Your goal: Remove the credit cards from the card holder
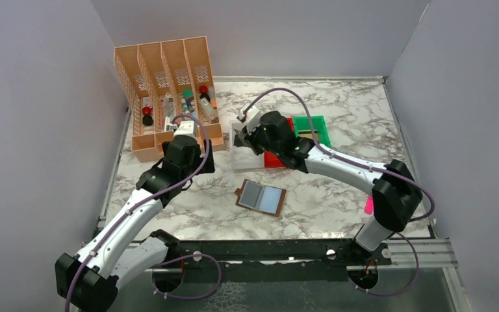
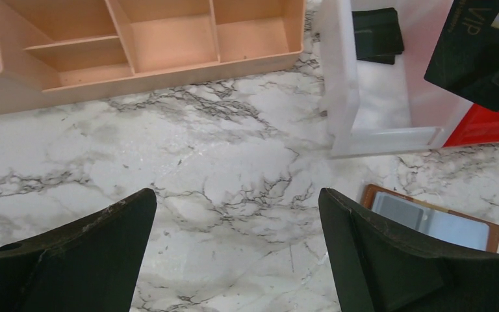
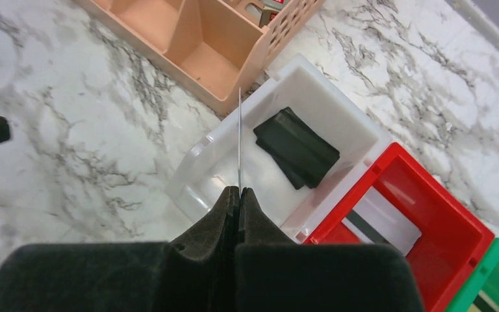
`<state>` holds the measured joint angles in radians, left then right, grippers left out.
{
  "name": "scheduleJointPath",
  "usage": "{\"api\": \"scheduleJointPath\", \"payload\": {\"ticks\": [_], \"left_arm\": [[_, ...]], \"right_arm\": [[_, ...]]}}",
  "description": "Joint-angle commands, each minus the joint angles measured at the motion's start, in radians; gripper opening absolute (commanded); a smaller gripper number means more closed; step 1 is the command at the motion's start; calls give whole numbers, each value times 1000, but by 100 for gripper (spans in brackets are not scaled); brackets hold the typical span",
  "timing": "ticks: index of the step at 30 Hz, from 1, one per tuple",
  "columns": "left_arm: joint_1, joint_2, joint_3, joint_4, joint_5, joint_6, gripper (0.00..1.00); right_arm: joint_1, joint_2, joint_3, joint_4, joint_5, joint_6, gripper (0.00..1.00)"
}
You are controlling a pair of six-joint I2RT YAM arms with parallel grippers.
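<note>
Presently on the bench (image 1: 364,104): card holder (image 1: 260,197) — lying open, sleeves up, between the two arms, untouched; whether cards remain inside I cannot tell; right tool (image 3: 239,192) pinched fully shut on one dark credit card (image 2: 474,45), held on edge above the white bin (image 3: 195,162), where a stack of dark cards (image 3: 297,146) lies; left tool (image 2: 237,198) spread wide, holding nothing, hovering over marble near the holder. Step in hand, by my judgement — the drop; best to bring the card's lower edge inside the bin walls, away from the red bin (image 3: 442,187) alongside, before letting go; a high release might glance off the rim.
</note>
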<state>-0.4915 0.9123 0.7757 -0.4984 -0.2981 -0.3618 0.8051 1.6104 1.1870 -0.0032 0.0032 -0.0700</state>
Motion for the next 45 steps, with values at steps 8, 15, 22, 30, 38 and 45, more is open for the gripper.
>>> {"api": "scheduleJointPath", "payload": {"ticks": [8,15,22,30,38,45], "left_arm": [[8,-170,3,-31,-167,-23,99],[8,-185,-8,-16,-151,-19,99],[10,-171,-4,-17,-137,-11,99],[21,-172,-4,-15,-138,-9,99],[27,-173,-5,-16,-135,-6,99],[31,-179,-6,-15,-141,-6,99]], "right_arm": [[75,247,148,38,374,-446,1],[77,336,190,53,384,-573,1],[77,412,241,26,397,-615,1],[76,477,250,55,413,-648,1],[75,525,272,78,414,-623,3],[75,508,267,39,383,-545,12]]}}
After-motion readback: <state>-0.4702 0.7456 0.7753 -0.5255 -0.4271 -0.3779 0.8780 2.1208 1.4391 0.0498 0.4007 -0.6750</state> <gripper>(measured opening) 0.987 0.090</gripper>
